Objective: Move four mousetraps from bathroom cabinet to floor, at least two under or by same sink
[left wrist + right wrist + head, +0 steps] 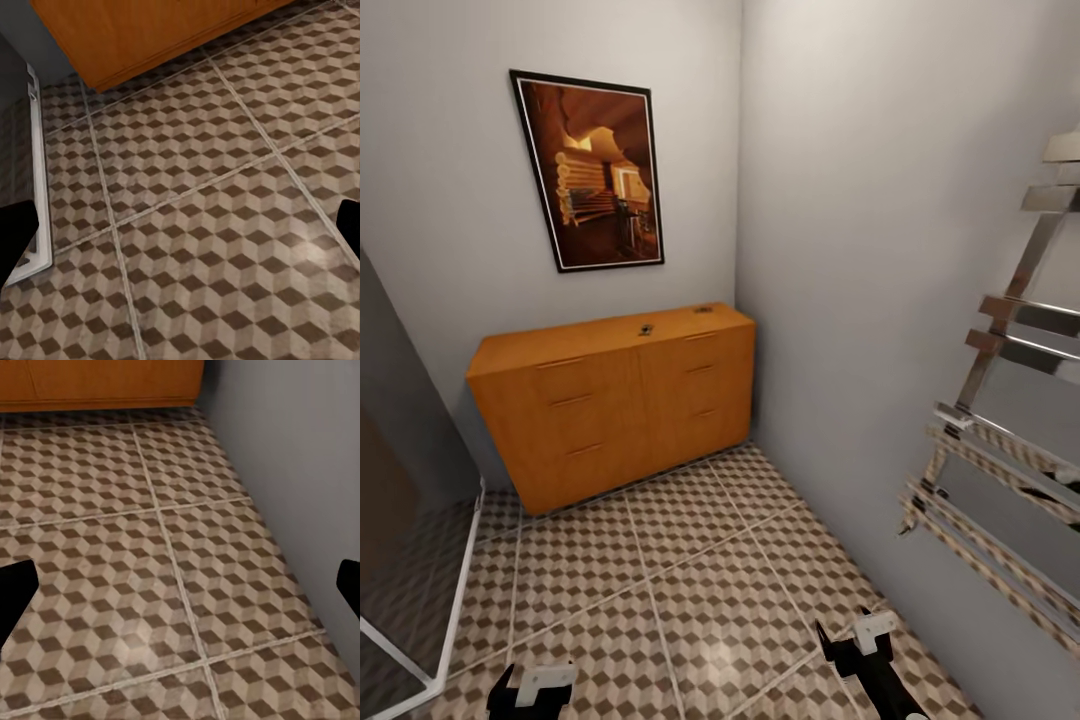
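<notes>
Two traps [646,328] [703,310] sit on the cabinet [615,410], well ahead of both pincers. Left pincer [532,692] and right pincer [860,640] both hang released over the floor [690,590]. No readable writing anywhere.

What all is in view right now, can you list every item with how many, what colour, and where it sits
cabinet: one, orange-brown wood, drawers shut, against the far wall in the corner
mousetraps: two small dark items seen on the cabinet top, one near the middle, one toward the corner; too small to make out detail
picture: one, black frame, brown scene, on the wall above the cabinet
bathroom floor: brown, beige and white cube-pattern tiles, from the cabinet to the robot
towel rail: one, chrome bars, on the right wall
glass panel: one, white-edged, at the left
left gripper: black and white, low over the floor, fingers spread
right gripper: black and white, low near the right wall, fingers spread
</notes>
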You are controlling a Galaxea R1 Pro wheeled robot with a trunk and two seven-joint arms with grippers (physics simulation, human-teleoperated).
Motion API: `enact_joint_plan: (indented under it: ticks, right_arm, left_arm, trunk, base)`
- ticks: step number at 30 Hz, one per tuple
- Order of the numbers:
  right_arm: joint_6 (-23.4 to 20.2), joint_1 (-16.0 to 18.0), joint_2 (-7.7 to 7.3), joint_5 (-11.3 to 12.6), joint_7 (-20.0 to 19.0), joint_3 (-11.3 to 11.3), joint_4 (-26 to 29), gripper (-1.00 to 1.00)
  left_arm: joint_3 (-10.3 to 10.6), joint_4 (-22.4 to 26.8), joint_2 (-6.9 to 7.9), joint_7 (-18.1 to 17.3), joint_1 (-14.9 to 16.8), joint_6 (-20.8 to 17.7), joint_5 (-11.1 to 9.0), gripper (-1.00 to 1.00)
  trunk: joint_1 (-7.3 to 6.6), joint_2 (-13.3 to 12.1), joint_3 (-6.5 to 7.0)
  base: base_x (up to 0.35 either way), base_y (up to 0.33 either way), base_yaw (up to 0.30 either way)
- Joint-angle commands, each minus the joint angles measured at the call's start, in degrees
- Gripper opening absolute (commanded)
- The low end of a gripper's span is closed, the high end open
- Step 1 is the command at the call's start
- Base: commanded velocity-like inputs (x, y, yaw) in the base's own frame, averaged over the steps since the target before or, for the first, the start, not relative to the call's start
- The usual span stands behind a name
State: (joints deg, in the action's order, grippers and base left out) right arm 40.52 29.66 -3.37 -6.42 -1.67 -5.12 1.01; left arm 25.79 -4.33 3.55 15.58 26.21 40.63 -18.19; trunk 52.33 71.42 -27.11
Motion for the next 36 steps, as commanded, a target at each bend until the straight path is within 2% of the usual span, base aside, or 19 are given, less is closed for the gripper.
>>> enact_joint_plan:
  ticks: [1, 19, 36]
  right_arm:
    - [0.2, 0.0, -0.02, 0.2, 0.0, -0.4, 0.0, 1.00]
    - [0.2, 0.0, 0.01, 0.2, 0.0, -0.4, 0.0, 1.00]
    - [0.2, 0.0, 0.03, 0.2, 1.3, -0.4, 0.0, 1.00]
  left_arm:
    - [0.5, -0.2, -0.04, 0.2, 0.1, 0.2, -0.2, 1.00]
    - [0.5, -0.2, -0.04, 0.2, 0.1, 0.2, -0.2, 1.00]
    - [0.5, -0.2, -0.04, 0.2, 0.1, 0.2, -0.2, 1.00]
  trunk:
    - [0.03, 0.0, -0.06]
    - [0.03, 0.0, -0.06]
    - [0.03, 0.0, -0.06]
  base:
    - [0.285, 0.160, 0.000]
    - [0.256, 0.173, 0.000]
    - [0.019, 0.013, 0.000]
